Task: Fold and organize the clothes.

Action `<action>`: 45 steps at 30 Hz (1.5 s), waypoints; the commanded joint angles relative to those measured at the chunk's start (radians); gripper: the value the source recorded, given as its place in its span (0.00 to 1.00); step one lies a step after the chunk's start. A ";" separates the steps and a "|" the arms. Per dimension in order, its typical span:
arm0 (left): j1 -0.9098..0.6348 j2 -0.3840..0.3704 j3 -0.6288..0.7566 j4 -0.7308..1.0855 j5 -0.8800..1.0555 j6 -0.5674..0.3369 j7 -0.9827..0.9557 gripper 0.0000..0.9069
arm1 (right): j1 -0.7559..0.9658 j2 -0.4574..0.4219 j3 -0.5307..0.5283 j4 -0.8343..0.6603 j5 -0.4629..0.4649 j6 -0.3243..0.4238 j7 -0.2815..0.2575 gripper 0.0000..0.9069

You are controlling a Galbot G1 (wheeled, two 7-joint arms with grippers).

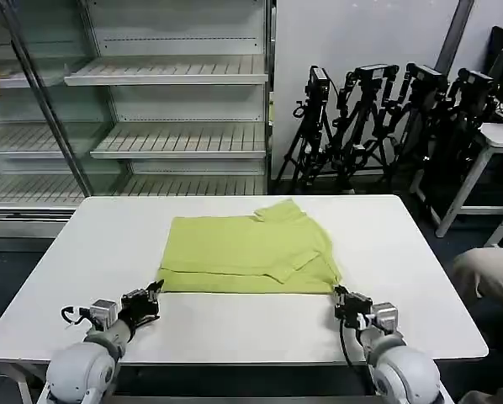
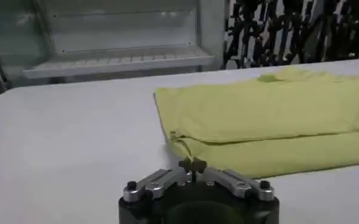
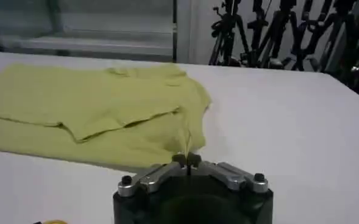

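Your lime T-shirt (image 1: 247, 255) lies flat in the middle of the white table (image 1: 420, 278), already doubled over into a wide rectangle, with 1 sleeve and the neck bunched toward its far right corner. Its long axis runs left to right across your view, and the folded near edge faces both arms. The left gripper (image 1: 148, 299) holds the near left corner, and the right gripper (image 1: 346, 301) holds the near right corner; each has hold of its own corner, so neither arm has the advantage. From the left wrist view, the left gripper (image 2: 192, 164) has its fingertips pressed together on the corner, with the rest of the shirt (image 2: 270, 115) lying directly ahead. The right gripper (image 3: 186, 160) likewise looks closed on its corner of the shirt. No brand, label or print can be read on the fabric. Behind the table stand bare shelves (image 1: 167, 71) and a row of black tripods (image 1: 386, 118).
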 commanded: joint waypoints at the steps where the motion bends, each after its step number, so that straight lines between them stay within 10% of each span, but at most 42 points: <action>1: 0.139 -0.003 -0.034 -0.111 -0.001 -0.001 0.009 0.01 | -0.184 -0.003 0.052 0.120 -0.062 0.023 -0.006 0.00; 27: 0.356 -0.058 -0.116 -0.225 0.063 -0.039 0.077 0.02 | -0.473 -0.005 0.119 0.285 -0.165 0.112 -0.010 0.00; 28: 0.361 -0.061 -0.108 -0.231 0.070 -0.039 0.076 0.46 | -0.471 -0.006 0.119 0.283 -0.167 0.113 -0.010 0.08; 29: 0.365 -0.063 -0.103 -0.234 0.077 -0.039 0.075 1.00 | -0.469 -0.007 0.119 0.280 -0.167 0.114 -0.010 0.73; 30: 0.366 -0.063 -0.098 -0.237 0.087 -0.038 0.073 1.00 | -0.468 -0.008 0.119 0.278 -0.168 0.114 -0.009 1.00; 45: 0.340 -0.042 -0.165 -0.370 0.063 0.000 0.051 1.00 | -0.411 -0.063 0.240 0.355 -0.062 0.089 -0.026 1.00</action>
